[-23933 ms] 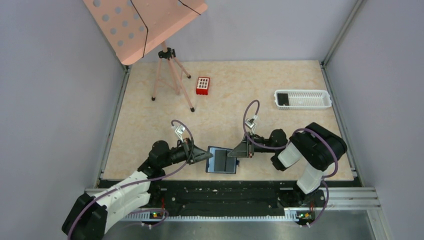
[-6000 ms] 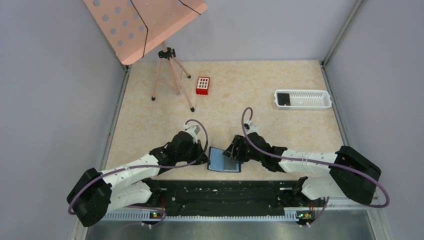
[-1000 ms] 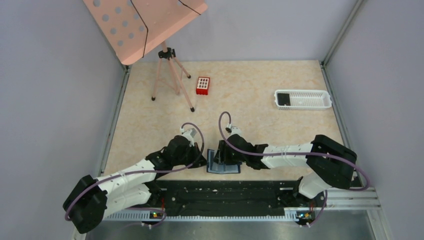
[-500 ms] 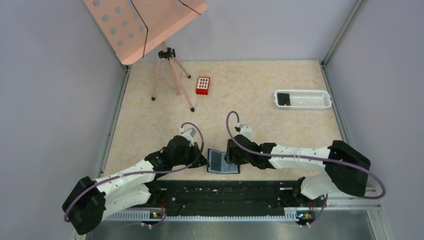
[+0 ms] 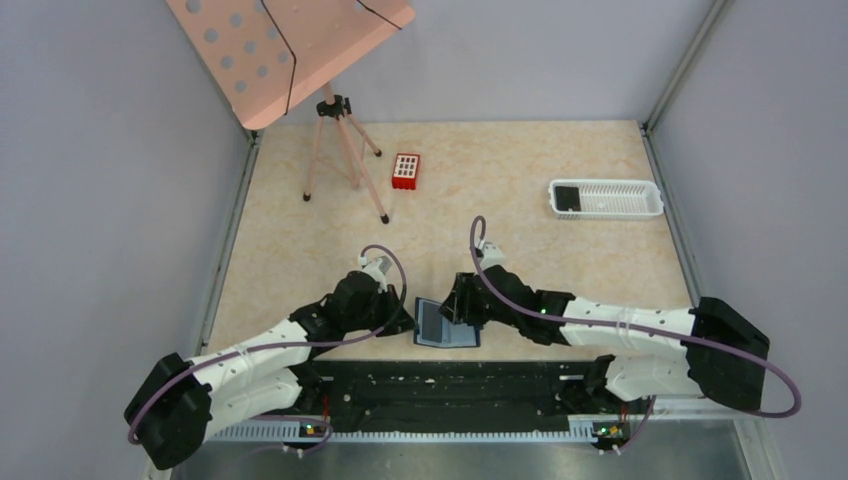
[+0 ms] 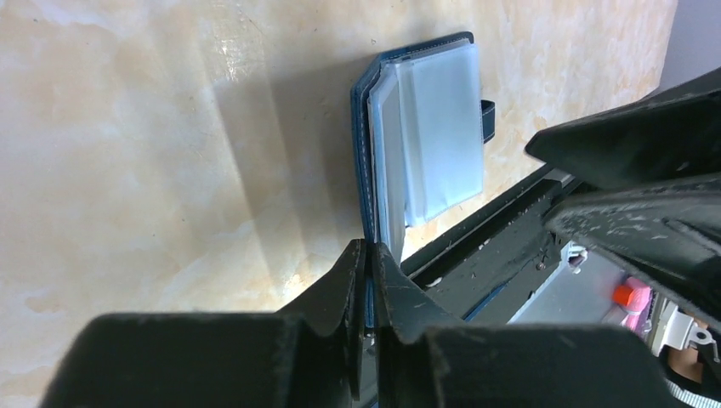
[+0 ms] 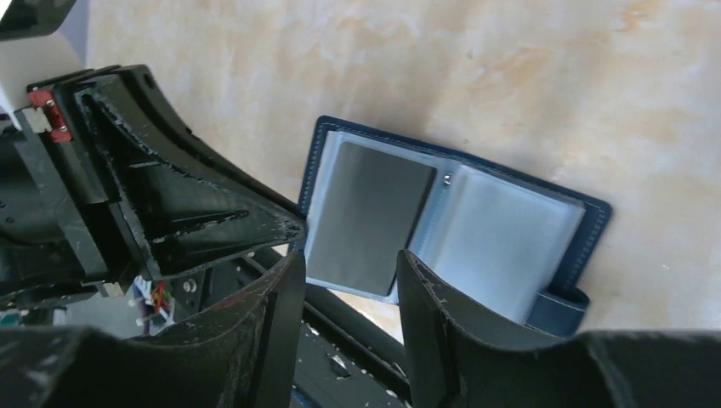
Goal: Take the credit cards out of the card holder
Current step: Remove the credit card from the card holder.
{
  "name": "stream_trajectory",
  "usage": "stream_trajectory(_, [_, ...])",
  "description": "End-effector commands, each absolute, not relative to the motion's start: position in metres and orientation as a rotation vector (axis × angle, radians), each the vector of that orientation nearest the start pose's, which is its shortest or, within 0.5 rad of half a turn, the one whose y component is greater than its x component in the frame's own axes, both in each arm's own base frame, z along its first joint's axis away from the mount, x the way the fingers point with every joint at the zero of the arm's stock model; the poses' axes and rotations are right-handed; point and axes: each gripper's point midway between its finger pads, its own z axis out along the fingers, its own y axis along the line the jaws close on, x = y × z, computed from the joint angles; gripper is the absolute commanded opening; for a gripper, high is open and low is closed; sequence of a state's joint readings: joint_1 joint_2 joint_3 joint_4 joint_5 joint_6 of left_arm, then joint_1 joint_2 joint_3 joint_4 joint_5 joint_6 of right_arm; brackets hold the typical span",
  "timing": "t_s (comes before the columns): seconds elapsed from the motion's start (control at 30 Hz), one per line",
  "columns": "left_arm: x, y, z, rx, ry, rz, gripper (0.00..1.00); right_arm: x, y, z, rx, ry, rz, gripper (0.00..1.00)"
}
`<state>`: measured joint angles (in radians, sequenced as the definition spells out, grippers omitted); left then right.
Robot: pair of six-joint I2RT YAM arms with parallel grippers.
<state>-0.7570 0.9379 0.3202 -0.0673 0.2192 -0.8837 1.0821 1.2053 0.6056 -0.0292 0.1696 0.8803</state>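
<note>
Blue card holder (image 7: pixel 502 242), open, is pinched by left gripper (image 6: pixel 367 251). Parted right gripper (image 7: pixel 349 259) has the credit card (image 7: pixel 370 217) just ahead.

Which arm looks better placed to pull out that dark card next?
The right, probably. The right gripper is open and hovers over the dark card in the card holder, while the left gripper is shut on the holder's edge, busy steadying it.
</note>
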Motion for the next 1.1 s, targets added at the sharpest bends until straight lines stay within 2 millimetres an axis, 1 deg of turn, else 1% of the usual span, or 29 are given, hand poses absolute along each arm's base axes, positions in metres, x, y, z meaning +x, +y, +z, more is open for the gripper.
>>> stream_trajectory(0.0, [0.149, -0.237, 0.066, -0.040, 2.456, -1.080, 0.14, 0.155, 0.342, 0.113, -0.226, 2.263, 1.079, 0.43])
stream_trajectory(0.1, [0.148, -0.238, 0.067, -0.040, 2.452, -1.096, 0.21, 0.156, 0.343, 0.100, -0.230, 2.295, 1.079, 0.37])
stream_trajectory(0.2, [0.148, -0.239, 0.066, -0.041, 2.459, -1.096, 0.25, 0.160, 0.340, 0.086, -0.209, 2.325, 1.065, 0.33])
stream_trajectory(0.23, [0.150, -0.241, 0.069, -0.036, 2.441, -1.110, 0.27, 0.160, 0.338, 0.082, -0.204, 2.335, 1.059, 0.32])
stream_trajectory(0.33, [0.151, -0.244, 0.071, -0.031, 2.427, -1.135, 0.31, 0.159, 0.336, 0.071, -0.197, 2.357, 1.064, 0.32])
stream_trajectory(0.5, [0.150, -0.250, 0.071, -0.017, 2.417, -1.177, 0.34, 0.157, 0.333, 0.064, -0.188, 2.367, 1.090, 0.32])
stream_trajectory(0.7, [0.150, -0.254, 0.067, -0.004, 2.434, -1.187, 0.35, 0.158, 0.328, 0.062, -0.163, 2.351, 1.146, 0.33])
stream_trajectory(0.73, [0.149, -0.254, 0.067, -0.001, 2.434, -1.192, 0.35, 0.158, 0.327, 0.062, -0.164, 2.349, 1.153, 0.33])
stream_trajectory(0.77, [0.149, -0.255, 0.067, 0.002, 2.434, -1.197, 0.32, 0.157, 0.328, 0.062, -0.167, 2.344, 1.164, 0.33])
stream_trajectory(0.8, [0.149, -0.256, 0.066, 0.004, 2.435, -1.201, 0.28, 0.157, 0.327, 0.062, -0.167, 2.338, 1.177, 0.34])
stream_trajectory(0.87, [0.148, -0.256, 0.066, 0.007, 2.438, -1.209, 0.15, 0.155, 0.325, 0.063, -0.166, 2.328, 1.213, 0.34])
stream_trajectory(0.93, [0.147, -0.257, 0.066, 0.011, 2.435, -1.219, 0.07, 0.155, 0.323, 0.063, -0.162, 2.315, 1.248, 0.35])
stream_trajectory(1.0, [0.146, -0.258, 0.069, 0.016, 2.426, -1.236, 0.02, 0.153, 0.322, 0.068, -0.191, 2.269, 1.300, 0.36])
stream_trajectory(1.07, [0.145, -0.260, 0.073, 0.026, 2.402, -1.263, 0.00, 0.151, 0.321, 0.075, -0.214, 2.218, 1.351, 0.37])
